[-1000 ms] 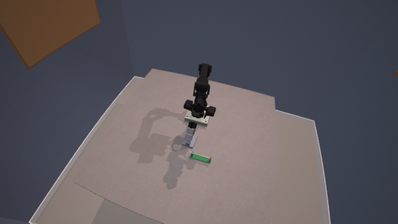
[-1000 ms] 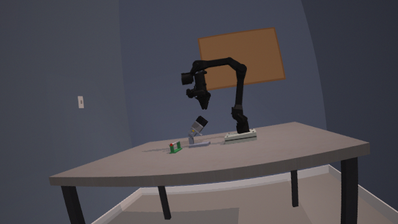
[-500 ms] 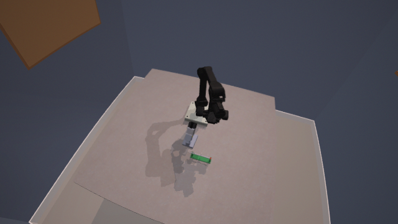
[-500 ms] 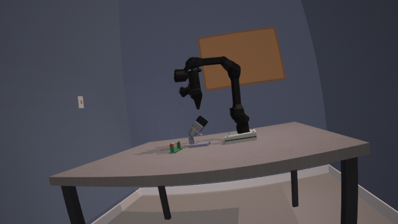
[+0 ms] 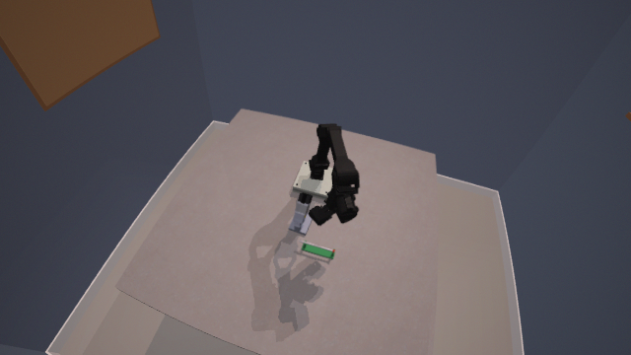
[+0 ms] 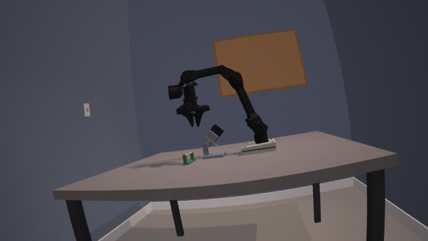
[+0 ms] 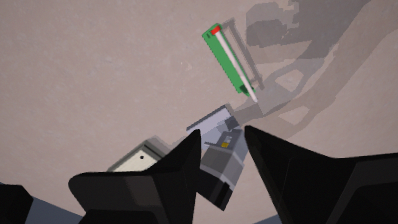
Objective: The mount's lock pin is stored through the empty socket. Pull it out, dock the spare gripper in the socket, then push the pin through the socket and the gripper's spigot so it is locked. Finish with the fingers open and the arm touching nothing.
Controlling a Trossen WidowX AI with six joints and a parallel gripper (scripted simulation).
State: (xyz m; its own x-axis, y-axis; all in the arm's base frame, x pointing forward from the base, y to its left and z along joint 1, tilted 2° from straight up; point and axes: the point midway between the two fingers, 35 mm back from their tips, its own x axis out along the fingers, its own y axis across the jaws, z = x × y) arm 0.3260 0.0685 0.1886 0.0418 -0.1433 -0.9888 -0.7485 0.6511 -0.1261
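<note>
A black robotic arm (image 5: 340, 148) (image 6: 245, 98) arches over a desk (image 5: 197, 222) (image 6: 234, 174) (image 7: 100, 75), its claw (image 5: 322, 214) (image 6: 195, 126) (image 7: 222, 132) poised in the air above the level of a blue-grey stand (image 5: 298, 229) (image 6: 214, 155) (image 7: 212, 122). The claw is partly open, with nothing between its fingers, and points downward, apart from everything on the desk.

Leaning at the top of the stand is the spare gripper (image 5: 302, 207) (image 6: 212, 135) (image 7: 222, 132), a grey body with a black end and a yellow mark, tilted toward the arm's pale base plate (image 5: 302, 184) (image 6: 247, 149) (image 7: 131, 162). Whether it is fully seated cannot be told at this size.

On the side of the stand away from the base plate, near it but apart, sits a green bracket (image 5: 317, 251) (image 6: 189, 162) (image 7: 222, 62). The pale lock pin (image 5: 317, 246) (image 6: 184, 155) (image 7: 235, 62) runs lengthwise along the bracket between its two uprights, its red head (image 5: 333, 250) (image 6: 184, 156) (image 7: 215, 30) at one end. Far behind the stand, in the exterior view, an orange-brown board (image 5: 74, 49) (image 6: 261, 63) hangs on the blue-grey wall.
</note>
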